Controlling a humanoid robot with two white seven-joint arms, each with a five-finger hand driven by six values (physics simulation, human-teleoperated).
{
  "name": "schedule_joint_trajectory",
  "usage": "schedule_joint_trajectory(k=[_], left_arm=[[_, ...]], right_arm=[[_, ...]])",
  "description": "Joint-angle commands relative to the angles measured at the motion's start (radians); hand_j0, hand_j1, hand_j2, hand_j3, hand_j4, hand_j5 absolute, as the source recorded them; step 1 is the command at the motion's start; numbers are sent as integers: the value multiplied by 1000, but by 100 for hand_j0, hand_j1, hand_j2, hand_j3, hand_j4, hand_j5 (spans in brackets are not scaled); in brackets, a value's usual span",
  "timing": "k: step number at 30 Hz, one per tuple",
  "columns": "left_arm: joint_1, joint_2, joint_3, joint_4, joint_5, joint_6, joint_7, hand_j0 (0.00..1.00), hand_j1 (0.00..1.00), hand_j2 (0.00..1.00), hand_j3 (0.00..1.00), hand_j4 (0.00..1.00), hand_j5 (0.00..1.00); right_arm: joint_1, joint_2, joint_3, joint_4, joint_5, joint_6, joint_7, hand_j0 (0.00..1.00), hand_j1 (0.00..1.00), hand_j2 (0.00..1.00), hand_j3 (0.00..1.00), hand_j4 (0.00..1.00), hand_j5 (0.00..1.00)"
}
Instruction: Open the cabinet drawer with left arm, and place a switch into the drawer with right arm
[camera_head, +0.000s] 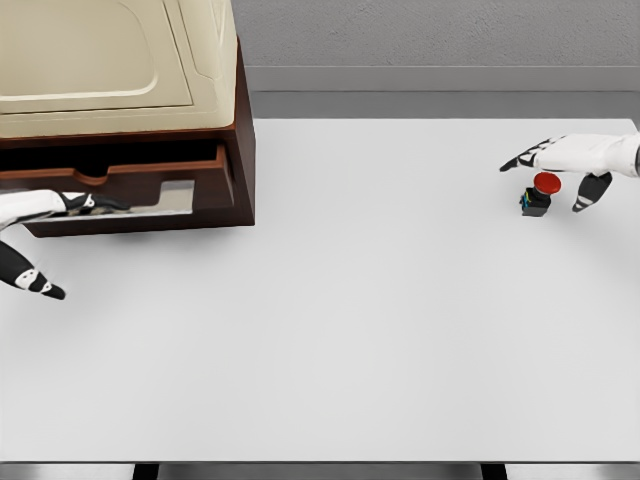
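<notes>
A brown cabinet (240, 150) with a cream top stands at the table's far left. Its drawer (120, 182) is pulled out a little, showing a dark strip of its inside. My left hand (60, 235) comes in from the left edge. Its fingers (90, 202) stretch out against the drawer's front, and its thumb points down and away. A switch (543, 190) with a red round button on a black base stands at the far right. My right hand (560, 175) hovers just above and behind it, fingers spread and holding nothing.
The white table (350, 330) spreads wide between the cabinet and the switch. Its front edge runs along the bottom of the view, and a grey wall stands behind it.
</notes>
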Motion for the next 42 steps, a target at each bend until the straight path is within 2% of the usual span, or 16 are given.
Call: schedule_joint_trajectory(k=[1,11,21,24,36,42], left_arm=[[0,16,-45,-7,-3,-74,-1,100,100,100,100,100,100],[0,76,-89,-7,16,-201,-15,100,100,100,100,100,100],[0,107,-99,-7,50,-235,-17,100,100,100,100,100,100],[-1,137,-128,-7,62,-307,-17,100,100,100,100,100,100],[0,162,-146,-7,66,-347,-17,100,100,100,100,100,100],[-1,163,-145,-4,105,-347,-17,100,100,100,100,100,100]], right_arm=[[0,0,8,0,-4,2,0,100,100,100,100,100,100],[0,4,14,0,-4,2,0,100,100,100,100,100,100],[0,4,28,11,-2,2,0,100,100,100,100,100,100],[0,2,28,12,-4,2,0,100,100,100,100,100,100],[-8,10,28,12,-4,2,0,100,100,100,100,100,100],[-9,11,28,28,-4,2,0,100,100,100,100,100,100]])
